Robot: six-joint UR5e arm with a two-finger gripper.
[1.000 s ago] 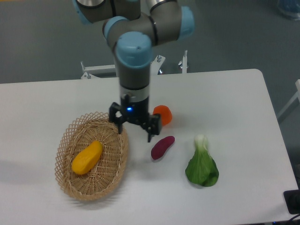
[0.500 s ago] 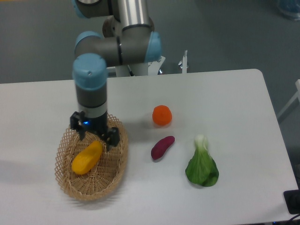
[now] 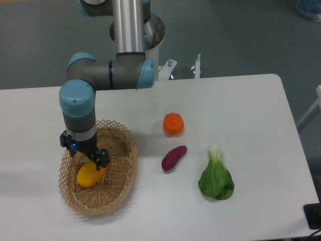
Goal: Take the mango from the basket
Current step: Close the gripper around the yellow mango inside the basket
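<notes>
The yellow-orange mango [image 3: 89, 175] lies in the left half of the tan wicker basket [image 3: 123, 173] at the table's front left. My gripper [image 3: 86, 158] has come down to just above the basket, right over the mango's upper end. Its fingers stand apart, above the fruit, so it looks open. The gripper body hides the upper part of the mango, and I cannot tell whether the fingers touch it.
A round orange fruit [image 3: 173, 123] sits right of the basket. A purple sweet potato [image 3: 173, 157] lies just below it. A green bok choy [image 3: 216, 176] rests further right. The arm's base stands behind the table at the back.
The gripper swung left from beside the orange fruit to above the basket, then sank toward it over the mango. The mango and the other produce stayed put.
</notes>
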